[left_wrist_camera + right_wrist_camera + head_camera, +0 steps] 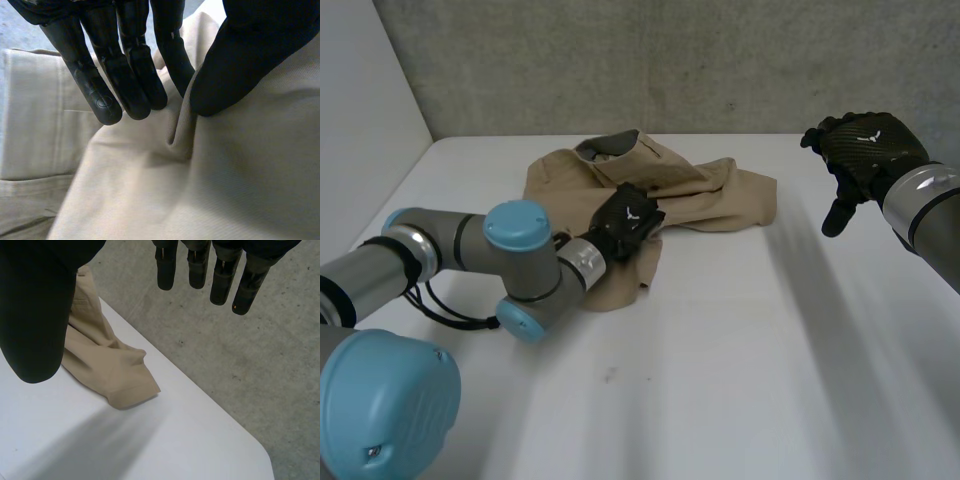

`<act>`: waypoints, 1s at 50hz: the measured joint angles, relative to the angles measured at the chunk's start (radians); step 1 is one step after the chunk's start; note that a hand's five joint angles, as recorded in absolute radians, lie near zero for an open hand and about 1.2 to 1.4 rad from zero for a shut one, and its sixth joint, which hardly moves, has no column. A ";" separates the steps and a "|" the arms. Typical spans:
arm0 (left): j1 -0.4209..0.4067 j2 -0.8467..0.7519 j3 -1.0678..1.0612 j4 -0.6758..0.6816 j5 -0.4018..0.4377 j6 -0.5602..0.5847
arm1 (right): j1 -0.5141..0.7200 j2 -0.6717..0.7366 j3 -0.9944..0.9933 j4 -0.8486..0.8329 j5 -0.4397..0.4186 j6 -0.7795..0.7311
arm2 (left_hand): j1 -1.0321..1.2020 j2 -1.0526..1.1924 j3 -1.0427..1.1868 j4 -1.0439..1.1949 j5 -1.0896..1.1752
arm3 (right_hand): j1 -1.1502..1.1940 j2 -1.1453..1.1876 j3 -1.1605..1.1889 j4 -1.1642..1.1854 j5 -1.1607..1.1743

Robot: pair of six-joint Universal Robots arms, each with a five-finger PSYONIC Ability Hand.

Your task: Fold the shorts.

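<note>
Pinching fold of crumpled shorts (pixel 712 196) w/ left hand (pixel 629 221); holding right hand (pixel 868 148) spread above worktop (pixel 750 360), well apart; grey wall (pixel 670 60) behind.

lab-like test corner: bare concrete wall (pixel 670 60), white table (pixel 740 380).

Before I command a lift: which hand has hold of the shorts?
The left hand: its fingers and thumb pinch a ridge of the shorts. The right hand hangs open above the table, clear of the cloth.
</note>
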 measured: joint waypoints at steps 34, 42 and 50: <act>-0.167 0.741 -0.370 0.186 -0.171 -0.419 | -0.004 0.114 -0.058 0.023 -0.118 0.281 | 0.000 0.007 0.006 0.004 0.000 | 0.000 0.000 0.000 0.000 0.000; -0.224 0.589 -0.336 0.193 -0.175 -0.419 | -0.011 0.085 -0.059 0.026 -0.094 0.293 | 0.000 0.007 0.006 0.004 0.000 | 0.000 0.000 0.000 0.000 0.000; -0.215 0.354 -0.193 0.198 -0.185 -0.318 | -0.011 0.076 -0.052 0.024 -0.032 0.268 | -0.028 -0.044 -0.046 -0.049 -0.020 | 0.000 0.000 0.000 0.000 0.000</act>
